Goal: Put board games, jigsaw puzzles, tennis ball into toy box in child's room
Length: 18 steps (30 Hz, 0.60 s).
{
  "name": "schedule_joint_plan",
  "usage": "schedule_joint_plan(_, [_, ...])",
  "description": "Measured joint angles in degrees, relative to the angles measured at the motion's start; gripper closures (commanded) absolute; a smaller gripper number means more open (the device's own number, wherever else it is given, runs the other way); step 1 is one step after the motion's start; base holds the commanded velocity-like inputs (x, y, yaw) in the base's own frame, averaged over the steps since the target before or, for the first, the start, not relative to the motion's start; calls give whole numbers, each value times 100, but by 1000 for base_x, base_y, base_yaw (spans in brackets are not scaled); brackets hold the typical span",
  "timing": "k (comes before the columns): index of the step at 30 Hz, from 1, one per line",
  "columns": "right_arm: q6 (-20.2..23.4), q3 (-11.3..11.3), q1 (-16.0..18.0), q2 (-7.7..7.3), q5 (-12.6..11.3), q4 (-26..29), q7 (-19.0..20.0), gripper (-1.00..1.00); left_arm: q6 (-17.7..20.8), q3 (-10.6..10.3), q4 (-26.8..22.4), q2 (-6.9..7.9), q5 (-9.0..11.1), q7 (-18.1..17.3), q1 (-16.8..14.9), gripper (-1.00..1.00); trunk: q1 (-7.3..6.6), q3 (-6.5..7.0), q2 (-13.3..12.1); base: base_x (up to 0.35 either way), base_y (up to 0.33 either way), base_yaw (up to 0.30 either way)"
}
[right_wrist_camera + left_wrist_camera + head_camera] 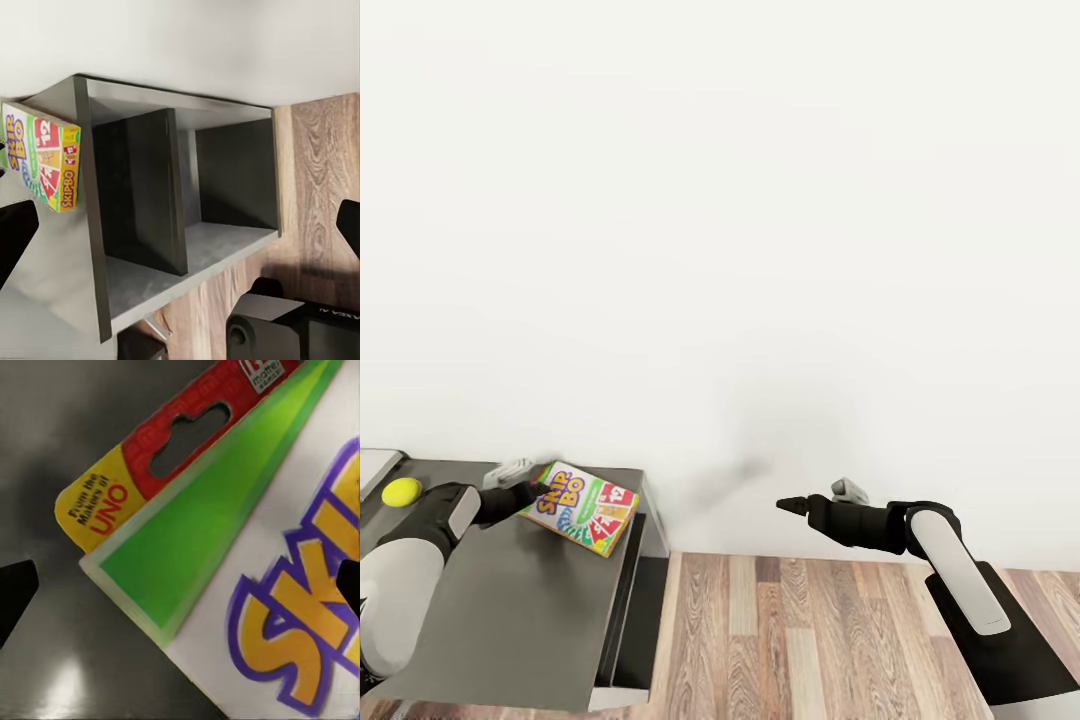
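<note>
Wall [760, 200]: plain white, evenly lit, faint soft shadow low down. Floor [800, 640]: wood planks in mixed brown tones. Desk [530, 610]: grey top, set against the wall; its dark side holds two open compartments [187, 195] split by a divider.

The grey tabletop [520, 610] stands against the white wall, on the wood-plank floor [800, 640]. A Skip-Bo board game [588, 507] lies flat on the tabletop, close to its far right corner. A yellow-green tennis ball [402, 491] rests on the tabletop well to the left of the board game, beside a grey bin's edge [375, 470].
</note>
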<state>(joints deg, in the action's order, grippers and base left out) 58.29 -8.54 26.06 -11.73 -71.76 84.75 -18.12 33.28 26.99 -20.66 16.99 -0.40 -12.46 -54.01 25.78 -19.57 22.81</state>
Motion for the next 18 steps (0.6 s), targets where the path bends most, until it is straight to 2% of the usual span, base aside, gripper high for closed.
schedule_joint_plan(7, [3,0,0,-1,0,0,0,-100,0,0,6,8,0,0,0,-100,-3,0,0,-31,3,0])
schedule_joint_plan(14, [2,0,0,-1,0,0,0,-100,1,0,5,7,0,0,0,-100,-4,0,0,164,62,0])
schedule_joint_plan(18, [-1,0,0,-1,0,0,0,-100,0,0,4,8,1,0,0,-100,-3,0,0,55,10,0])
